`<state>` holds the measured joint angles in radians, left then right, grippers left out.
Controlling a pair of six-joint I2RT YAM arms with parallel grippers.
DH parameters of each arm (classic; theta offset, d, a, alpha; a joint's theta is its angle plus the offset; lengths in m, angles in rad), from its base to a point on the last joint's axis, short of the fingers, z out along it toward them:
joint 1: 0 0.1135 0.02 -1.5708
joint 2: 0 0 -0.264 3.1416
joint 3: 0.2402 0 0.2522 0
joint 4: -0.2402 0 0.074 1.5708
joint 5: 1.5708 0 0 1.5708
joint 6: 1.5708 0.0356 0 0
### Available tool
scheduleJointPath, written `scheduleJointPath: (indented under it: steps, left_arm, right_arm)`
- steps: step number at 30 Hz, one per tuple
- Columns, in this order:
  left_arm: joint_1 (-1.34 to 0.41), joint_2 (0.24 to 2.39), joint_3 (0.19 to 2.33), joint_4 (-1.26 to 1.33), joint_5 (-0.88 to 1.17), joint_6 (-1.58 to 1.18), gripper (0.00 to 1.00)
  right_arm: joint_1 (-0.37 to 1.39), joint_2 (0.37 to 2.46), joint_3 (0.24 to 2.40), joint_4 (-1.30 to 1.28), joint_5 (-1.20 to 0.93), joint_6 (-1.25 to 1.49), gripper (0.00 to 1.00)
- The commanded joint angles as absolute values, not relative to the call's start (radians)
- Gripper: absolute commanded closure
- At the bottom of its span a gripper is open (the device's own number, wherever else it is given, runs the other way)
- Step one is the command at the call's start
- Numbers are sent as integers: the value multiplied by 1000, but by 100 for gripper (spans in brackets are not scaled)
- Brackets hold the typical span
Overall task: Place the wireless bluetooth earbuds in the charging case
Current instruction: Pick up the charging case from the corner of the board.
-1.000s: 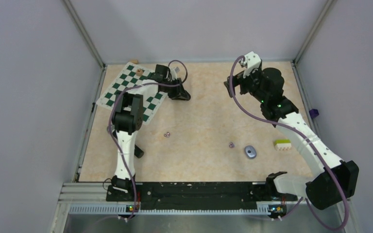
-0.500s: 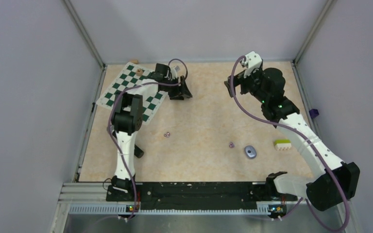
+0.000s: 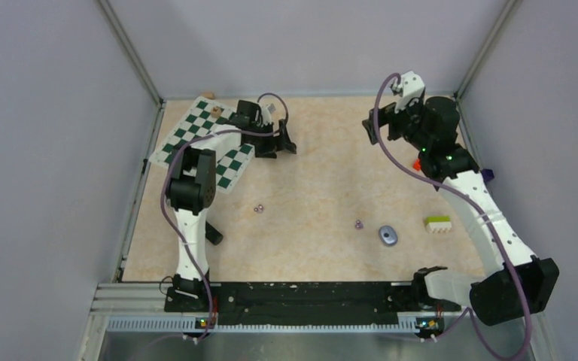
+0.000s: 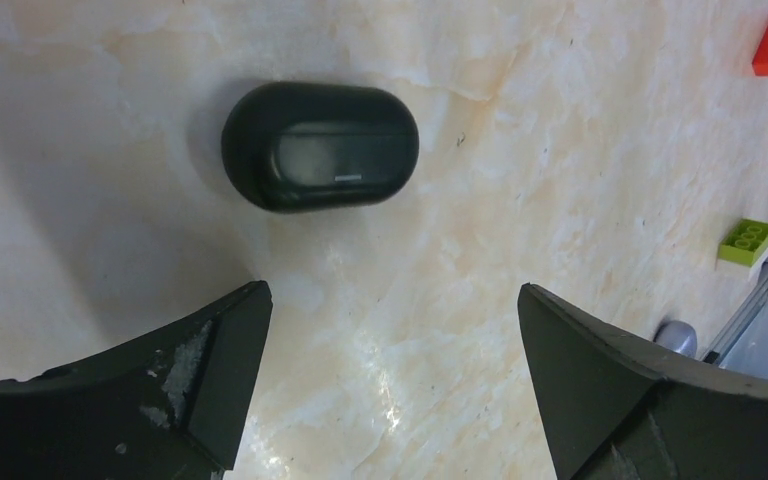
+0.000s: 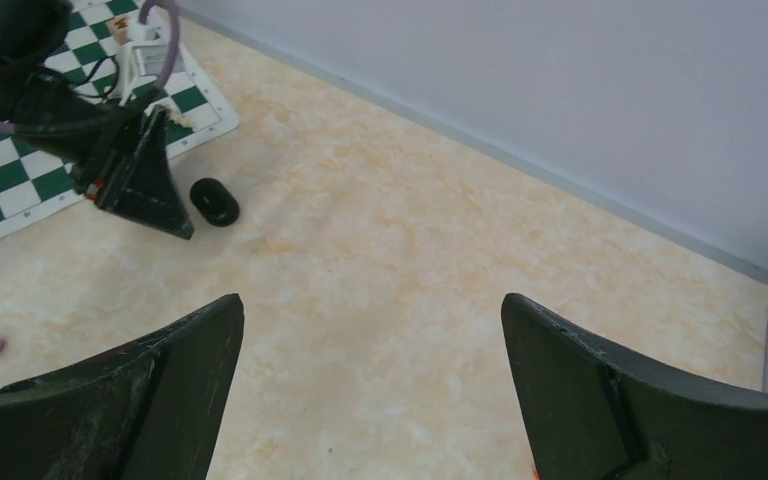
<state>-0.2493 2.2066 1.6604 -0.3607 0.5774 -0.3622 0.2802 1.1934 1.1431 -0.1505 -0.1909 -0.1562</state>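
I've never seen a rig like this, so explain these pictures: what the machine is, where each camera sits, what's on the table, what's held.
The machine is two robot arms bolted at the table's near edge, each ending in two fingers. The overhead picture looks down from behind them: the left arm is by a checkered mat, the right arm reaches to the far right. The other two pictures come from cameras on the wrists; the dark wedges at the bottom are the left fingers and the right fingers. On the table lie a closed black case, a grey-blue case, tiny purple earbuds in two spots, and a green-and-white brick. Both pairs of fingers stand wide open; nothing is held.
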Motion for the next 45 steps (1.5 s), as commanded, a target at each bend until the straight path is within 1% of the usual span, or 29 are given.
scheduleJointPath:
  steps: [1, 6, 12, 16, 20, 23, 26, 30, 33, 41, 45]
  left_arm:
    - [-242, 2077, 1624, -387, 579, -279, 1]
    - [-242, 1941, 1581, -413, 593, -175, 1]
    - [-242, 1743, 1492, -527, 643, 39, 1]
    - [-241, 1588, 1429, -655, 652, 184, 1]
    - [-241, 1447, 1366, -726, 634, 271, 1]
    - [-241, 1356, 1325, -733, 598, 300, 1]
    - [-242, 1272, 1248, -672, 537, 292, 1]
    - [-241, 1230, 1178, -604, 500, 280, 1]
    - [-241, 1232, 1170, -596, 496, 281, 1]
    - [-241, 1234, 1150, -570, 498, 276, 1]
    - [-240, 1230, 1148, -567, 501, 272, 1]
  right_arm:
    - [193, 1196, 1245, -255, -286, -167, 1]
    - [188, 1174, 1173, -431, -296, -342, 1]
    - [188, 1149, 998, -606, -208, -470, 1]
    - [188, 1161, 873, -629, -168, -525, 2]
    - [188, 1209, 820, -649, -161, -539, 5]
    - [195, 1236, 806, -679, -203, -544, 7]
    - [235, 1267, 785, -711, -198, -558, 9]
    - [316, 1296, 734, -710, -143, -566, 11]
    - [363, 1315, 700, -709, -106, -573, 13]
    - [382, 1329, 646, -690, -5, -582, 16]
    - [383, 1335, 644, -689, -5, -586, 24]
